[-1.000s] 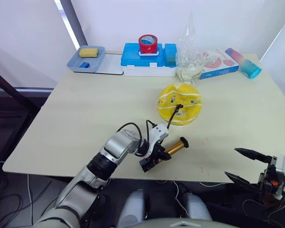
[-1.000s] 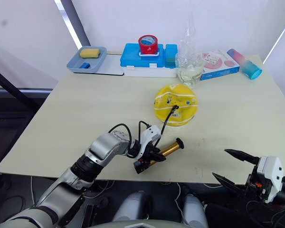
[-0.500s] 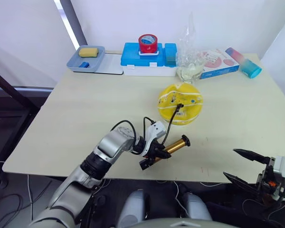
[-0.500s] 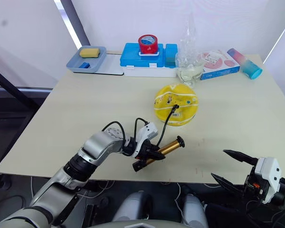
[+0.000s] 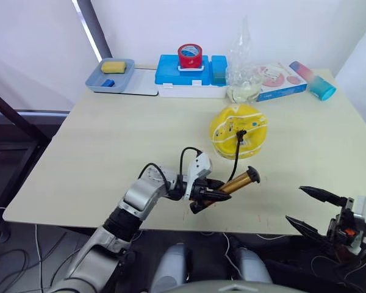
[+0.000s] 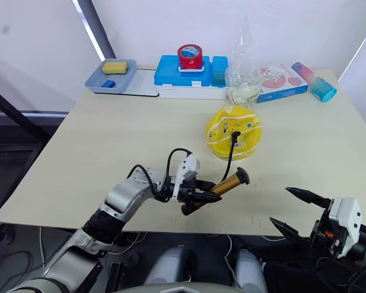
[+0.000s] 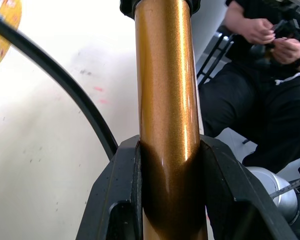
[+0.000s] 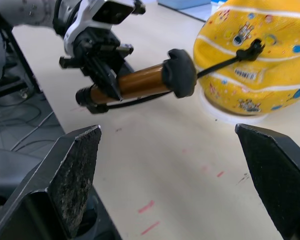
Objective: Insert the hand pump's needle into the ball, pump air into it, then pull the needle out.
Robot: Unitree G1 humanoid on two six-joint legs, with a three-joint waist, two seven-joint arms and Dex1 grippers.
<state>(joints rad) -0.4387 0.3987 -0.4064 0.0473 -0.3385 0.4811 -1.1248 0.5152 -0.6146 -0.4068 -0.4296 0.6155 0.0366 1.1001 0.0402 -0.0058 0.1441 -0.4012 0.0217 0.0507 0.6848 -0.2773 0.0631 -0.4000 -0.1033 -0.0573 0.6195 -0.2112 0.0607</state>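
The left pincer (image 6: pixel 198 196) is clamped on the barrel of the hand pump (image 6: pixel 222 185), whose long axis runs from that grip up toward the ball (image 6: pixel 233 131), and the hose (image 6: pixel 229 160) arcs from the pump to the needle (image 6: pixel 235 134) seated in the ball's near face. The right pincer (image 6: pixel 293 210), fingers spread wide and empty, hangs off the counter (image 6: pixel 110 140) edge on the side of the pump away from the left arm, nearer the black handle (image 8: pixel 179 72). Judging by this, pumping calls for the right arm, with only bare counter between; the blue box (image 6: pixel 184 71), red tape roll (image 6: pixel 189 56) and grey tray (image 6: pixel 113 76) sit well beyond the ball.
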